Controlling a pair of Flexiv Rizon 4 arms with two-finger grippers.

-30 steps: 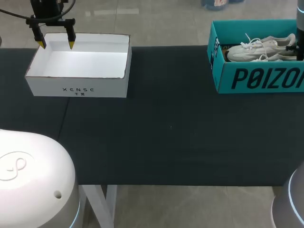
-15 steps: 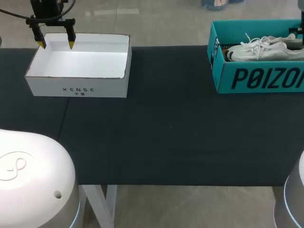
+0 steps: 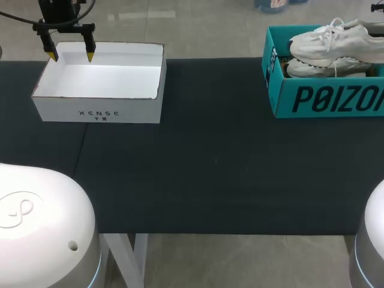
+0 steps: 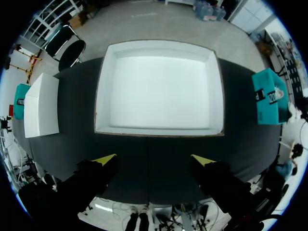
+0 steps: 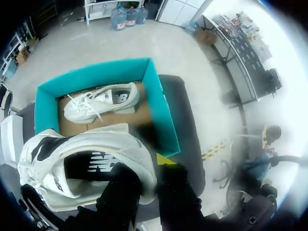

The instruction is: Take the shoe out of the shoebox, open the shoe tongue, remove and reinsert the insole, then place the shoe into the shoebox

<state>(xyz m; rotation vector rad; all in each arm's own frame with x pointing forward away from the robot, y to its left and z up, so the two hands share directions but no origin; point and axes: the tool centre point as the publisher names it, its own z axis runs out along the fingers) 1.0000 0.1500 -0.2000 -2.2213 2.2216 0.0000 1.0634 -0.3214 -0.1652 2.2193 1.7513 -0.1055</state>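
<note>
A matte black table [image 3: 210,156] carries two open boxes. The teal cardboard shoebox [image 3: 324,99] sits at the far right edge. Well apart from it, across bare tabletop, stands a shallow white cardboard box [image 3: 99,84] with a smooth, plain inside. Your left gripper [image 3: 71,57] hangs over that white box's far rim, far from the shoebox, its yellow-tipped fingers spread wide with nothing between them. Your right gripper [image 5: 144,166] is clamped on a white lace-up shoe [image 3: 336,39] with black patches, pinching its heel rim from both sides. That shoe hangs clear above the shoebox, lengthwise along it, toe toward the white box. Under it, a second white shoe [image 3: 327,68] stands upright on the shoebox's brown floor, laces loose.
</note>
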